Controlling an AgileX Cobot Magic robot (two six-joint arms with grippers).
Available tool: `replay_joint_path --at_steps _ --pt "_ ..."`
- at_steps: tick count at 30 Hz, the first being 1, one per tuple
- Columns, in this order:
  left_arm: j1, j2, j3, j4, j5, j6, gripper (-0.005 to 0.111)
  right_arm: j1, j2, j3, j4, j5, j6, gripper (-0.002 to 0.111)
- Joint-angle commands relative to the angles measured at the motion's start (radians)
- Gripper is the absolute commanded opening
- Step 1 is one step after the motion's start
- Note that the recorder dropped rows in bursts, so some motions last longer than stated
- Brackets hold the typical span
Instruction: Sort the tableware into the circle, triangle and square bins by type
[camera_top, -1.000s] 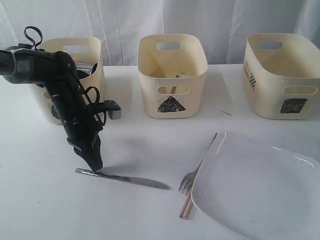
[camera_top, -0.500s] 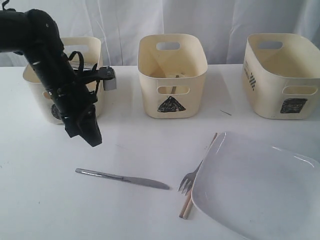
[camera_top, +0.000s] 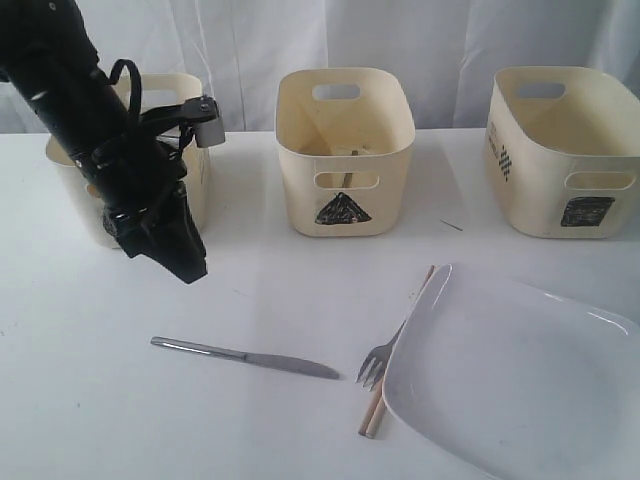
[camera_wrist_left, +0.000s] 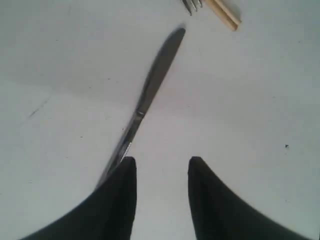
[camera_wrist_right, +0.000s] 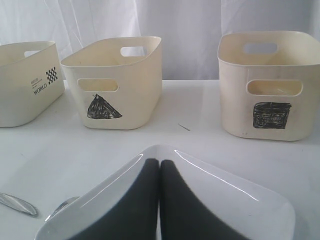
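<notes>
On the far left, the black left arm leans over the table, and its left gripper (camera_top: 186, 264) hangs in the air above the knife (camera_top: 245, 357). The left wrist view shows its two fingers (camera_wrist_left: 120, 200) spread apart with nothing between them. Behind the arm stands the left bin (camera_top: 172, 84), a cream tub; the arm hides the drawing on its front. The knife is long, thin and shiny, and it lies flat on the white table (camera_top: 80, 400). Next comes the triangle bin (camera_top: 345, 120) with a black scribbled triangle; something small is inside, too hard to make out. The metal fork (camera_top: 377, 363) and the wooden chopsticks (camera_top: 371, 418) lie just beside the big white plate (camera_top: 510, 370), and the plate's edge covers part of them. The plate's right side is cut off. The square bin (camera_top: 560, 150) stands at the far right. The right gripper (camera_wrist_right: 159, 166) only shows in its own camera, squeezed closed over the plate and holding nothing.
</notes>
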Motion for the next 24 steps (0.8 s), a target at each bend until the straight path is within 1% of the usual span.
replay_joint_path --at_steps 1,5,8,11,15,16,19,21,24 --pt "-0.057 -0.087 0.105 -0.013 -0.033 0.026 0.041 -0.002 -0.005 0.004 -0.006 -0.004 -0.001 0.000" --pt "-0.105 -0.143 0.199 0.070 -0.115 0.052 0.041 -0.002 -0.005 0.004 -0.006 -0.004 -0.001 0.000" --pt "-0.111 -0.160 0.241 0.124 -0.191 0.088 0.041 -0.002 -0.005 0.004 -0.006 -0.004 -0.001 0.000" --pt "-0.111 -0.160 0.258 0.125 -0.216 0.162 0.041 -0.002 -0.005 0.004 -0.006 -0.004 -0.001 0.000" --pt "-0.111 -0.160 0.258 0.098 -0.229 0.187 0.041 -0.002 -0.005 0.004 -0.006 -0.004 -0.001 0.000" --pt "-0.111 -0.160 0.258 0.098 -0.235 0.187 0.043 -0.002 -0.005 0.004 -0.006 -0.004 -0.001 0.000" --pt "-0.111 -0.160 0.258 0.098 -0.284 0.187 0.057 -0.002 -0.005 0.004 -0.006 -0.004 -0.001 0.000" --pt "-0.111 -0.160 0.258 0.098 -0.317 0.187 0.064 -0.002 -0.005 0.004 -0.006 -0.004 -0.001 0.000" --pt "-0.111 -0.153 0.258 0.098 -0.330 0.187 0.065 -0.002 -0.005 0.004 -0.006 -0.004 -0.001 0.000"
